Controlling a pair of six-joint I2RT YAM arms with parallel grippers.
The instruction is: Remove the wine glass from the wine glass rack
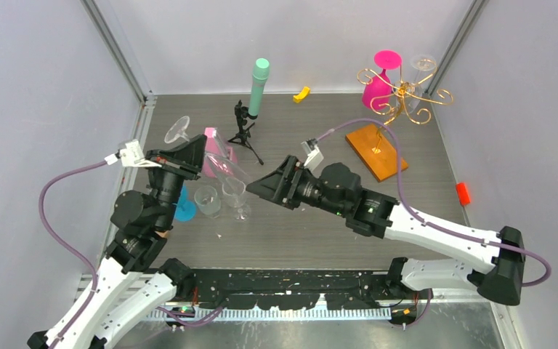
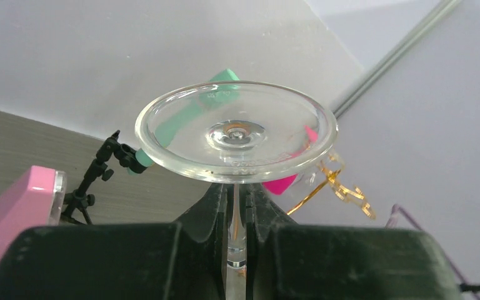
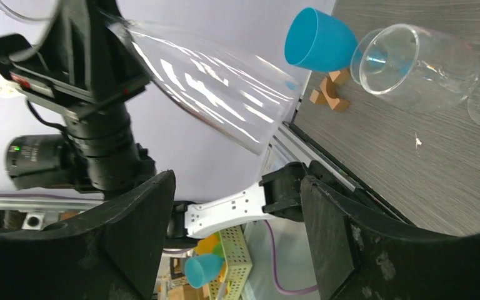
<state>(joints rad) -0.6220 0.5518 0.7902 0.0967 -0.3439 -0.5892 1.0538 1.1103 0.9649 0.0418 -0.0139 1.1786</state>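
A clear wine glass [image 1: 214,161] is held tilted above the table's left part, foot [image 2: 236,134] toward the back wall. My left gripper [image 1: 191,151] is shut on its thin stem [image 2: 235,209], just under the foot. Just right of the bowl's rim my right gripper [image 1: 259,185] stands open; in its wrist view the bowl [image 3: 212,94] hangs above the spread fingers [image 3: 131,231], apart from them. The wine glass rack [image 1: 405,94], gold wire on an orange wooden base [image 1: 376,150], stands at the back right. A pink glass [image 1: 378,86] and a clear one [image 1: 423,69] hang on it.
Under the held glass are two clear glasses [image 1: 207,200] [image 1: 237,196], a blue cup [image 1: 184,209] and a pink block [image 1: 213,149]. A black mini tripod [image 1: 243,131] and green cylinder [image 1: 259,86] stand behind. A yellow piece [image 1: 301,94] lies at the back, a red piece [image 1: 463,193] at the right edge.
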